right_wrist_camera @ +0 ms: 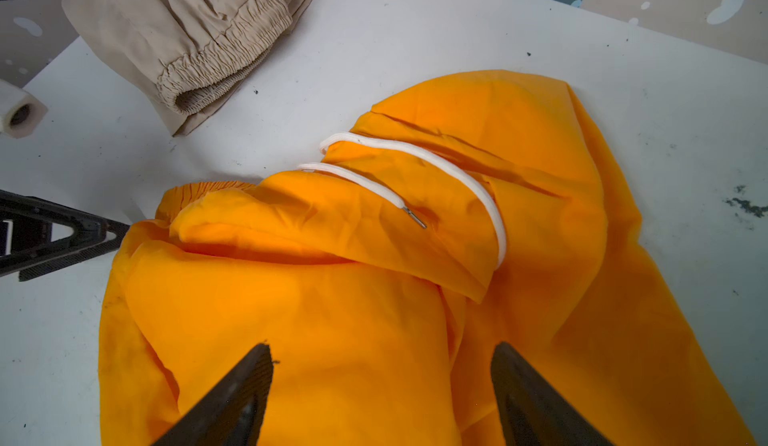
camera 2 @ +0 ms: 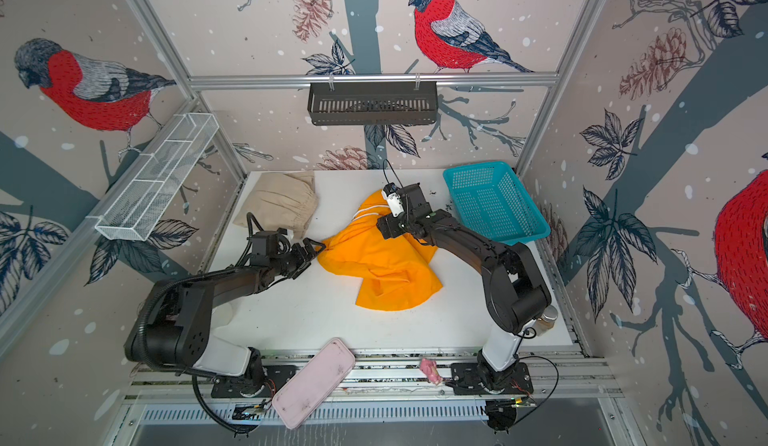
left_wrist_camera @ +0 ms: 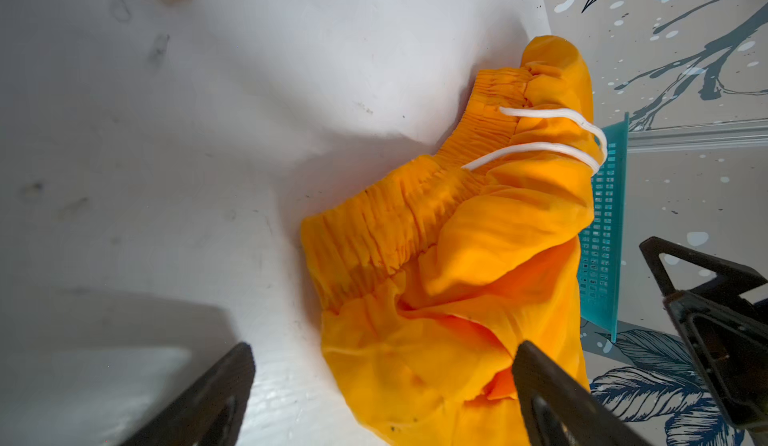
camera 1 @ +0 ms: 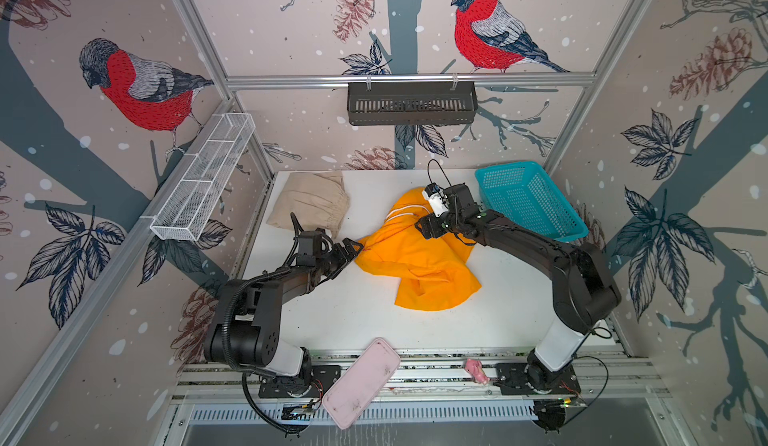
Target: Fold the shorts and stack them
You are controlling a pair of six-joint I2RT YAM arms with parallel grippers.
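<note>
In both top views your bright orange cloth shorts point(camera 1: 419, 269) point(camera 2: 382, 269) lie crumpled on the white desk point(camera 1: 332, 323), between the two end effectors. The left end effector point(camera 1: 352, 249) sits right at one corner of the gathered waistband, jaws apart. The right end effector point(camera 1: 424, 229) hangs over the far part of the heap, beside the white drawstring point(camera 1: 399, 214). The beige cloth shorts point(camera 1: 311, 203) lie beyond the left end effector, apart from the orange pair. The teal plastic mesh basket point(camera 1: 528, 203) stands behind the right one.

In the left wrist view the left end effector point(left_wrist_camera: 384, 346) is spread wide. The gathered waistband point(left_wrist_camera: 399, 219) starts just ahead of it, and its long axis runs away towards the drawstring point(left_wrist_camera: 540, 149). You cannot tell whether the tips touch cloth.

In the right wrist view the right end effector point(right_wrist_camera: 381, 346) is also spread, above loose orange fabric with nothing pinched. The drawstring point(right_wrist_camera: 415, 151) is just ahead, and one of the left arm's fingers point(right_wrist_camera: 70, 236) is off to the side at the waistband's end.

The orange pair looks unfolded yet. Your left arm is nearer its waistband corner. The opposite corner seems buried under a flap, so the right arm will probably have to search for it.
</note>
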